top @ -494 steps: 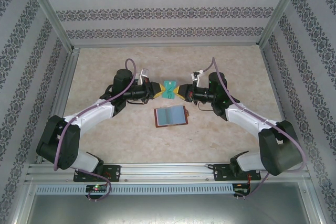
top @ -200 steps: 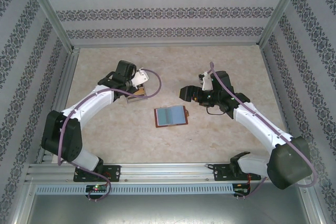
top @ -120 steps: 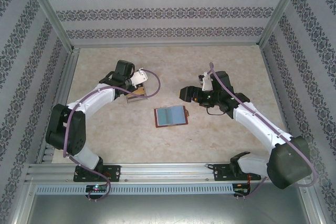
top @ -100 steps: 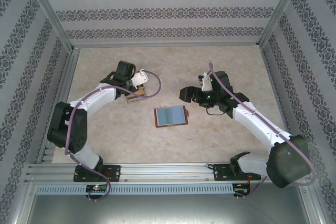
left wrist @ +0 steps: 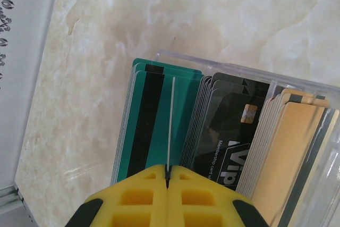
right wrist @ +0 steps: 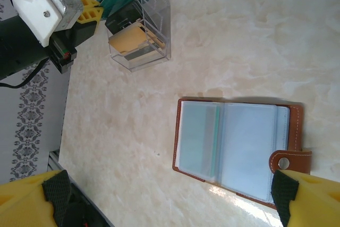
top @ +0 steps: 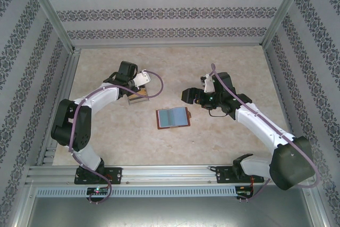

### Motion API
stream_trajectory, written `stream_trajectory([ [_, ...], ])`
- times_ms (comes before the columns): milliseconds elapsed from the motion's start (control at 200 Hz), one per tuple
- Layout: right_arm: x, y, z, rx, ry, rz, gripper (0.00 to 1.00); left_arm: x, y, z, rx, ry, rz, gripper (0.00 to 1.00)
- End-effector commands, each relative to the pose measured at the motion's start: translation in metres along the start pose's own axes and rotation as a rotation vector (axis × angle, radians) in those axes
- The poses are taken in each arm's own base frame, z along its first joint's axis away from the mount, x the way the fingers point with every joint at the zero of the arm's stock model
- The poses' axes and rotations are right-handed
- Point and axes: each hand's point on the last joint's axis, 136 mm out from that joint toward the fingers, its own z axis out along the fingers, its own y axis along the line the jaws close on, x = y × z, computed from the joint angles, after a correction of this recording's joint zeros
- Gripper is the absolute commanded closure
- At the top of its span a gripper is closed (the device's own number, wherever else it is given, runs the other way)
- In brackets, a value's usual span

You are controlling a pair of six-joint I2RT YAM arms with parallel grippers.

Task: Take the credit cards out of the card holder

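Left jaws clamp a credit card (left wrist: 170, 120) over the clear box (left wrist: 239, 67).

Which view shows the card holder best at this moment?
Right wrist view: the card holder lies open and close up, blue-grey sleeves facing up, snap tab at its right edge. The top external view shows it small, open on the table.

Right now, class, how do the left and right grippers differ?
The left gripper is shut, pinching a credit card edge-on over the clear tray; the right gripper is open, holding nothing. The left works at the tray; the right faces the open card holder. Both have yellow fingers.
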Motion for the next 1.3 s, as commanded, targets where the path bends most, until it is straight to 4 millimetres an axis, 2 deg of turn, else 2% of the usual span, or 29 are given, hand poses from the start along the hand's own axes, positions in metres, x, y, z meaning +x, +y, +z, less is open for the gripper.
stream_trajectory([
  [0, 0.001, 0.007, -0.002, -0.023, 0.006, 0.009, 0.02, -0.01, 0.015, 0.0, -0.026, -0.033, 0.008, 1.0],
  [255, 0.003, 0.006, -0.003, -0.024, 0.008, 0.015, 0.02, -0.007, 0.018, 0.009, -0.042, -0.016, 0.015, 1.0],
  [465, 0.005, 0.005, -0.002, -0.024, 0.01, 0.02, 0.02, -0.001, 0.019, 0.013, -0.041, 0.0, 0.001, 0.83],
  [565, 0.004, 0.006, -0.002, -0.032, 0.012, 0.025, 0.02, 0.002, 0.029, 0.012, -0.073, 0.006, -0.025, 0.77],
  [954, 0.007, 0.008, -0.001, -0.039, 0.021, 0.028, 0.02, 0.015, 0.064, 0.022, -0.156, 0.065, -0.16, 0.74],
  [1084, 0.007, 0.007, -0.002, -0.037, 0.02, 0.032, 0.02, 0.013, 0.07, 0.018, -0.159, 0.05, -0.212, 0.72],
  [1204, 0.008, 0.006, 0.0, -0.035, 0.021, 0.033, 0.02, 0.008, 0.074, 0.002, -0.151, 0.004, -0.28, 0.67],
  [1294, 0.01, 0.005, 0.002, -0.028, 0.022, 0.027, 0.02, 0.002, 0.078, -0.017, -0.153, -0.04, -0.366, 0.56],
])
